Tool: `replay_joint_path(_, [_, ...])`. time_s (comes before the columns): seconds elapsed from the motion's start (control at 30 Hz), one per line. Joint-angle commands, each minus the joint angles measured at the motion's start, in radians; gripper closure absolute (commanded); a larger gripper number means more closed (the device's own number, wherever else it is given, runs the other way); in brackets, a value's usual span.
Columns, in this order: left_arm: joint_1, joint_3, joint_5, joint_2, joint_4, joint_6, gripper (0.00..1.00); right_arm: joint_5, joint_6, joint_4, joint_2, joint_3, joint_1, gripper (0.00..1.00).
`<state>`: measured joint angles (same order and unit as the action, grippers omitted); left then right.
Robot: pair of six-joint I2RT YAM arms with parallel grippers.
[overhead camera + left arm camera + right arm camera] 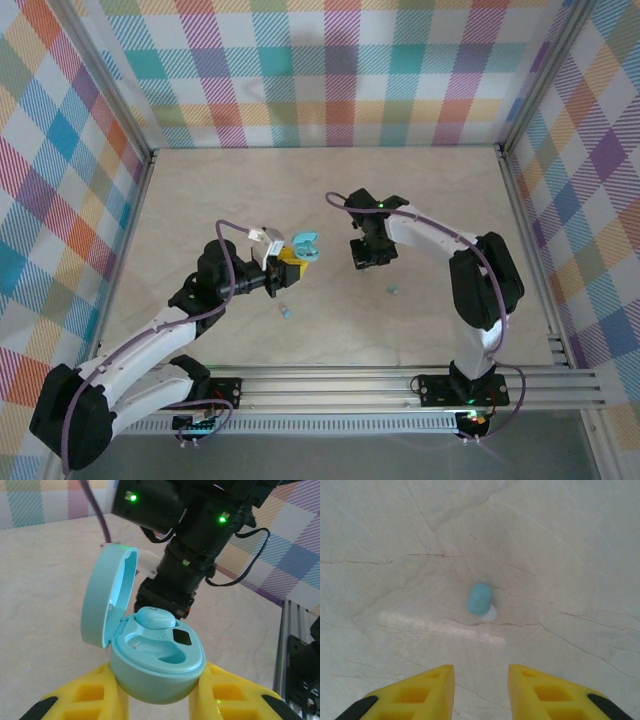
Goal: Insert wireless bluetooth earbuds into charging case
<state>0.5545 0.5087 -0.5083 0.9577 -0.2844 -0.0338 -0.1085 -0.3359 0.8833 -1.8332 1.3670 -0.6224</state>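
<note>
**A:** Why is the case [160,665] held up off the tabletop [395,530]?

**B:** The left hand [157,700] is clamped on its base, one yellow finger on each side. The lid [107,600] is tipped back, so the slots face up towards the other arm, probably to make loading easy.

**A:** Anything in it?

**B:** One seated earbud [155,617] fills the far slot. The near slot [150,647] is bare.

**A:** And the right hand [481,687]?

**B:** Its fingers are apart with nothing between them, pointing down at the tabletop. A loose earbud [480,599] lies just ahead of the tips, not touching them. I'd say it's lining up for a pick.

**A:** Any more?

**B:** From above, a spare earbud [285,312] lies on the tabletop near the left arm.
</note>
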Motion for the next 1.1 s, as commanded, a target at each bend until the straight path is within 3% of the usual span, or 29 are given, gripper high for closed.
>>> replay_joint_path(0.0, [0.019, 0.036, -0.016, 0.004, -0.057, -0.004, 0.96, -0.025, -0.016, -0.016, -0.046, 0.029, -0.021, 0.67])
replay_joint_path(1.07, [0.025, 0.024, 0.017, -0.048, 0.019, 0.036, 0.96, -0.083, -0.002, -0.003, -0.227, 0.122, -0.031, 0.73])
